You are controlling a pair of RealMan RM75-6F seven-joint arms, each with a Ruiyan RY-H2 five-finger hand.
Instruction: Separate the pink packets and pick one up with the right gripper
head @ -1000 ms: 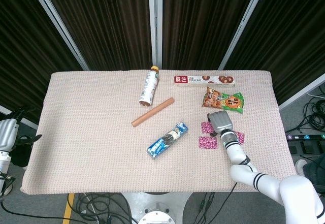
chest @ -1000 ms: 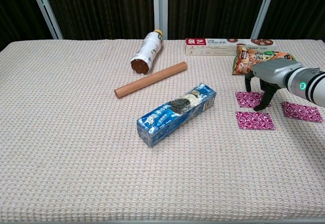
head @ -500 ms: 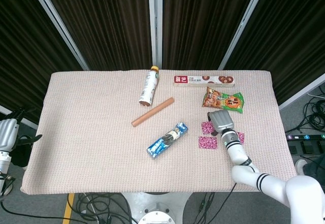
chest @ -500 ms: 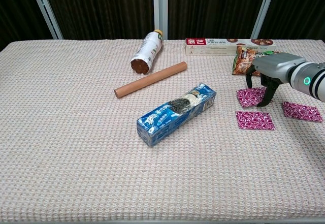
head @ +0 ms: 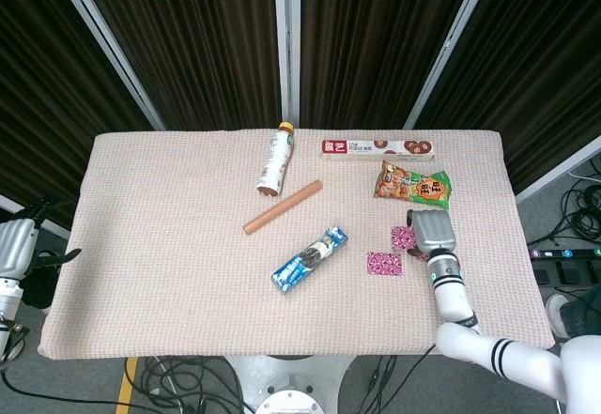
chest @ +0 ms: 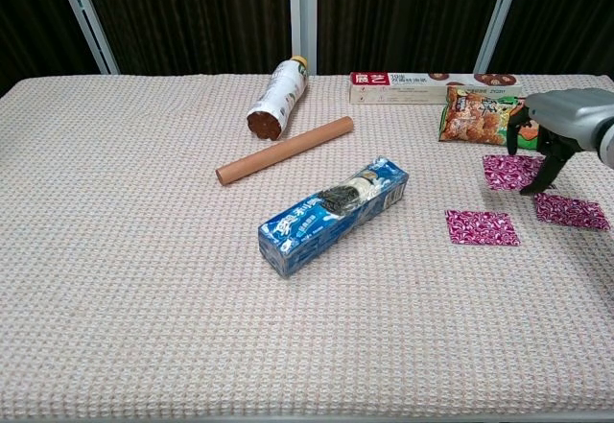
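Two pink packets lie flat at the right side of the table, your right robot hand holding another, the far one, above it.

From the head view, your right robot hand (head: pixel 433 231) sits just right of the far pink packet (head: pixel 403 237); the near pink packet (head: pixel 383 262) lies apart to its left, and a third is hidden under the wrist. From the chest view, the right robot hand (chest: pixel 556 126) has its dark fingers (chest: pixel 540 176) curled down and slightly apart, tips at the right edge of the far pink packet (chest: pixel 507 170). They pinch it. The near pink packet (chest: pixel 482 227) and the right pink packet (chest: pixel 571 210) lie separate on the table (chest: pixel 144 298). These look thin, light and limp, hugging the woven cloth; you'll likely need to catch an edge, since a flat top offers nothing to grip.
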